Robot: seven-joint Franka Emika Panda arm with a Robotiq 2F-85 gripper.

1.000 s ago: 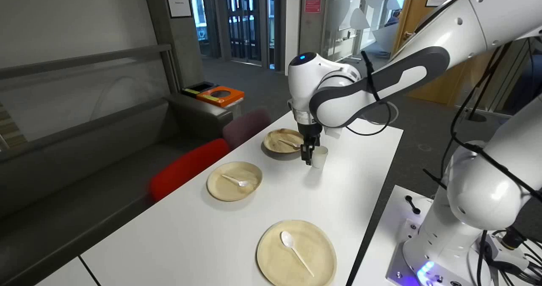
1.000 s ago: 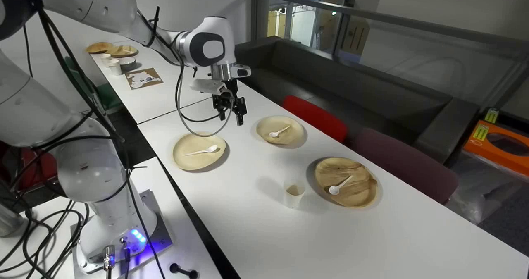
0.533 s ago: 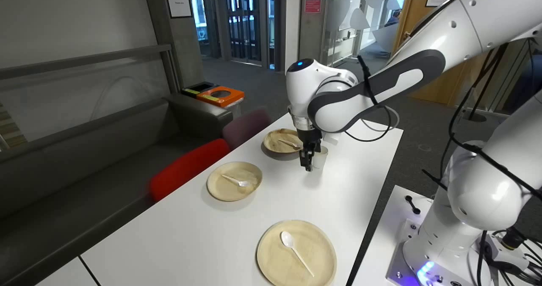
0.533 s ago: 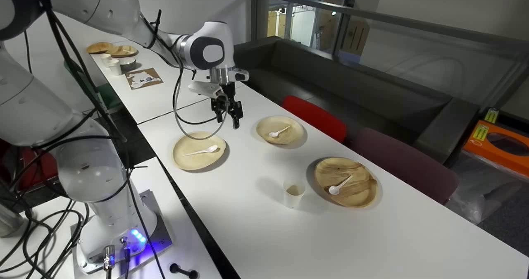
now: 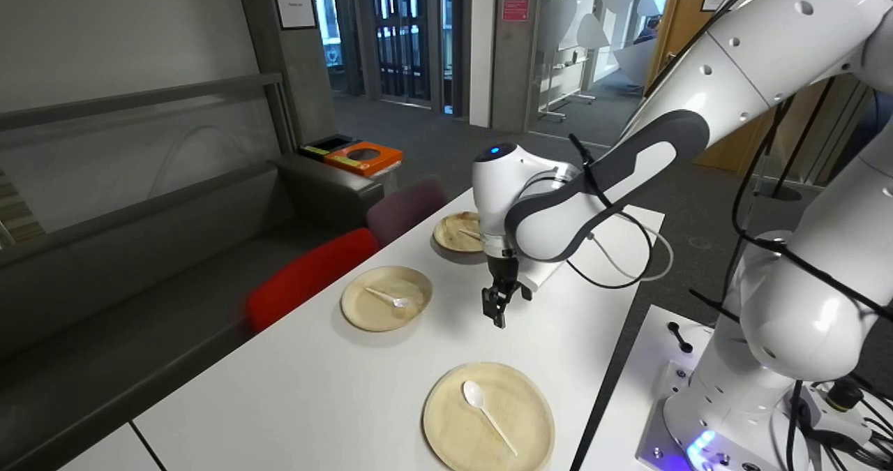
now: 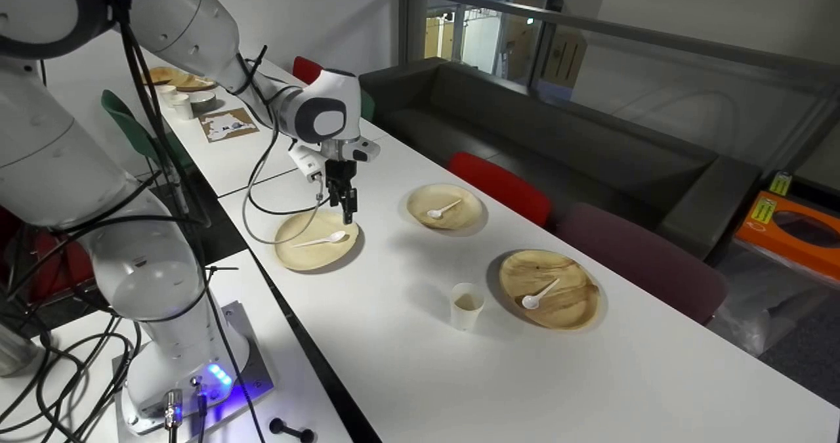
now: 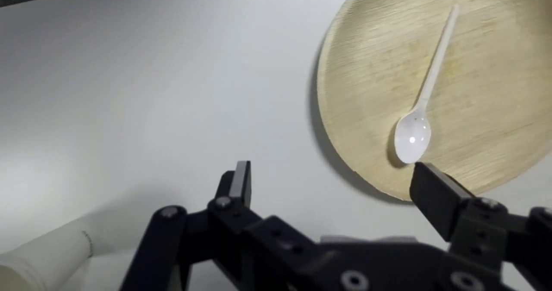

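Observation:
My gripper (image 7: pixel 332 166) is open and holds nothing. In both exterior views the gripper (image 5: pixel 497 310) (image 6: pixel 348 210) points down and hangs above the white table. The nearest thing is a round light wooden plate (image 7: pixel 496 92) with a white plastic spoon (image 7: pixel 412 138) lying on it. In the wrist view the right fingertip overlaps the plate's rim just below the spoon's bowl; the left fingertip is over bare table. The same plate (image 5: pixel 513 394) (image 6: pixel 308 256) shows in both exterior views. A white cup (image 7: pixel 56 256) stands at the wrist view's lower left and shows upright in an exterior view (image 6: pixel 466 306).
A second light plate (image 5: pixel 370 314) with a spoon and a darker, grained plate (image 6: pixel 558 312) with a spoon lie along the chair side. A dark gap (image 6: pixel 308 338) parts the table from the robot's base. A loose cable (image 5: pixel 666 265) hangs from the wrist. Red (image 5: pixel 314 275) and purple chairs stand alongside.
My gripper has moved lower and nearer to the light plate, away from the cup, and has turned somewhat. It stays empty. The plates, spoons and cup have not moved.

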